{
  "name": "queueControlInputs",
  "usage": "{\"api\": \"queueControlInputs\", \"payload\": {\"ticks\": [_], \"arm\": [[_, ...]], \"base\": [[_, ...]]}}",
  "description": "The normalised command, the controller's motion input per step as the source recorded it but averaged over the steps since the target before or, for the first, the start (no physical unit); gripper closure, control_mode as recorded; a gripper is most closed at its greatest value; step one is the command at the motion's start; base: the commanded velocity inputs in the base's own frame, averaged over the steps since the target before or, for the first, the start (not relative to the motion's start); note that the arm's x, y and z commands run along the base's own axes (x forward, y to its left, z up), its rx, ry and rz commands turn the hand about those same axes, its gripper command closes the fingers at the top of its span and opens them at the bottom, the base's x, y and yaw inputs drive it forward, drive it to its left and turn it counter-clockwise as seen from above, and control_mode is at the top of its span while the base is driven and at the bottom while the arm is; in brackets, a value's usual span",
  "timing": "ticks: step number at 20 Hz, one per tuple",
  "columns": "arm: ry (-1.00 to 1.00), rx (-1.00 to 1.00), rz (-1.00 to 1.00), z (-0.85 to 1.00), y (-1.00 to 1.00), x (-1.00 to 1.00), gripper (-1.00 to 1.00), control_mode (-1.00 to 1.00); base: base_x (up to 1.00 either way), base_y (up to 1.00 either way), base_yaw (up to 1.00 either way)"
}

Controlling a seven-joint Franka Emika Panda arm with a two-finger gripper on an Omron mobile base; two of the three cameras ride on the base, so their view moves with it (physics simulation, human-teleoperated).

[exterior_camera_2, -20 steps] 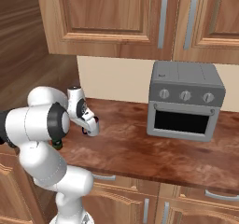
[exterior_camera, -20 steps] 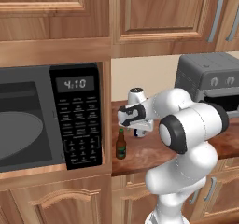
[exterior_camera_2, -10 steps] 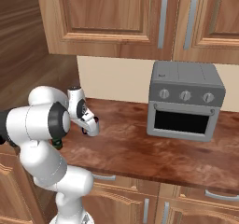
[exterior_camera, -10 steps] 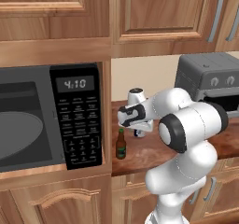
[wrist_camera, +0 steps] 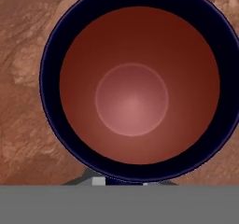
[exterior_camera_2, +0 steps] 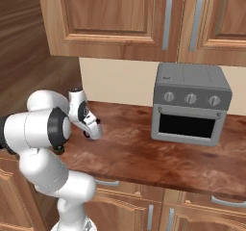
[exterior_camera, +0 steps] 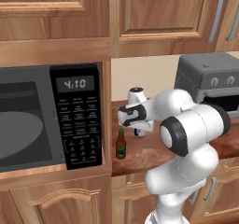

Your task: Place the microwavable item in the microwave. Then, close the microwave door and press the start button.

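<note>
Claw (exterior_camera: 138,132) poised directly above small dark blue mug with dark red inside (wrist_camera: 133,85), standing on brown marbled table (exterior_camera_2: 158,160).
Jaw spread impossible to tell; centre over rim, descend straight, avoid brown glass bottle (exterior_camera: 121,145).

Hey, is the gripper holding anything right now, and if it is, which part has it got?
Cannot tell. The hand view looks straight down into the mug, right beneath the hand on the counter, but the fingertips are hidden, so a grip on it isn't visible.
</note>
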Motion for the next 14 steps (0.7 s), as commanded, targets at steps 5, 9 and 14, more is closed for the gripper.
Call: {"api": "queueControlInputs", "payload": {"ticks": [5,9,14], "arm": [[-0.17,0.0,-0.06,0.74,-0.22,-0.71,1.0,-1.0],[-0.19,0.0,-0.02,1.0,-0.27,-0.86,1.0,-1.0],[-0.13,0.02,-0.02,0.9,-0.28,-0.94,1.0,-1.0]], "base": [[0.0,0.0,0.0],[0.0,0.0,0.0],[0.0,0.0,0.0]]}}
